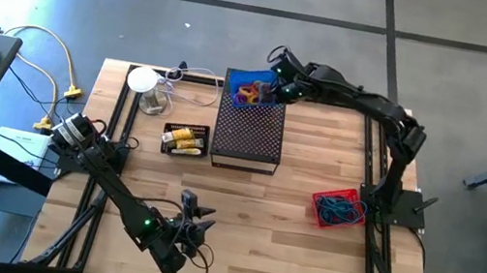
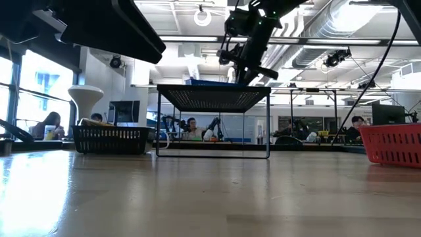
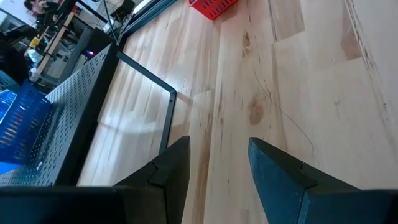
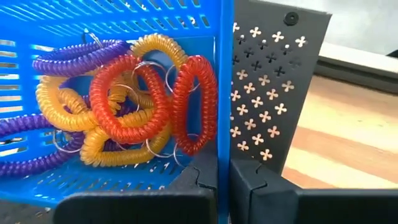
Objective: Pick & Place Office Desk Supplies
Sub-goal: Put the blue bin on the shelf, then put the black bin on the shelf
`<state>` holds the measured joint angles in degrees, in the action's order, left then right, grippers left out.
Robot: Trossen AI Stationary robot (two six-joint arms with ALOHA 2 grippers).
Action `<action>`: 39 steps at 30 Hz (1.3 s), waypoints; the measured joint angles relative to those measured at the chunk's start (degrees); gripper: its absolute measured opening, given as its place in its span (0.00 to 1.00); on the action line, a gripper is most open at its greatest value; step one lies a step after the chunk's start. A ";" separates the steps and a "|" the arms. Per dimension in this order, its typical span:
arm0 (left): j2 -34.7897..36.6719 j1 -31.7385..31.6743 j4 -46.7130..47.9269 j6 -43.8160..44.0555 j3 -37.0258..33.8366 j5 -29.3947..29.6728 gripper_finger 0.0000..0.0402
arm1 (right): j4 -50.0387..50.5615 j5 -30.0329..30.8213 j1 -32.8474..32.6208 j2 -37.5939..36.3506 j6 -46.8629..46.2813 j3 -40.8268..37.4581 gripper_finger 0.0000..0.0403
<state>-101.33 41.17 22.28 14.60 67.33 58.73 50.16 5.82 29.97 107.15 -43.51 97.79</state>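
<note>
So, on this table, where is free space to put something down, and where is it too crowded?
Bare wood lies between the black perforated stand and the red basket, and in front of the stand toward the open left gripper. It is crowded at the back left: the black basket, white cup and cables. The right gripper, shut, pinches the blue basket wall.

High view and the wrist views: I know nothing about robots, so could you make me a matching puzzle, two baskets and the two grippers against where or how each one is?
Things:
1. blue basket
2. red basket
3. left gripper
4. right gripper

Places or states:
A. open, above bare table
B. shut on the blue basket's wall
C. on top of the black perforated stand
D. on the table's right side

Pairs: 1-C, 2-D, 3-A, 4-B
</note>
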 joint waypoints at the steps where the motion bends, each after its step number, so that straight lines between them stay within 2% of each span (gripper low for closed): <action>1: -0.01 0.00 0.01 -0.01 0.00 0.01 0.38 | -0.01 1.02 -0.14 0.00 0.02 -0.01 0.01; 7: -0.01 0.00 0.00 0.25 0.00 0.01 0.38 | -0.66 2.93 -0.80 0.11 0.30 -0.06 0.09; 13: -0.01 0.00 0.00 0.30 0.00 0.01 0.38 | -2.53 3.30 -1.24 -0.26 2.70 -0.06 0.26; 17: 0.00 0.00 0.00 0.34 0.00 0.01 0.38 | -3.28 1.05 -1.26 -1.07 3.27 -0.08 0.37; 21: -0.01 0.00 -0.02 0.47 0.00 0.01 0.38 | -2.85 -0.67 -1.09 -3.51 3.28 -0.08 0.43; 27: -0.01 0.30 1.33 0.53 0.00 1.62 0.38 | -2.05 6.02 -2.56 -9.09 4.93 -0.02 0.42; 30: -0.01 1.85 4.55 3.00 0.00 4.87 0.38 | -0.37 6.32 -4.25 -12.08 7.76 -0.02 0.41; 33: 0.00 3.52 7.41 5.67 0.00 4.34 0.38 | 3.15 7.42 -8.27 -13.46 10.61 0.05 0.40; 36: 0.09 4.35 10.38 7.57 0.00 5.12 0.38 | 12.43 13.72 -15.07 -13.69 11.24 -0.02 0.40; 39: 1.78 4.28 14.53 9.71 0.04 5.88 0.38 | 16.64 22.78 -22.70 -13.09 6.33 -1.76 0.40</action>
<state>-99.55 45.45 36.81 24.31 67.37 64.61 66.80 28.60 7.27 94.07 -37.18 96.03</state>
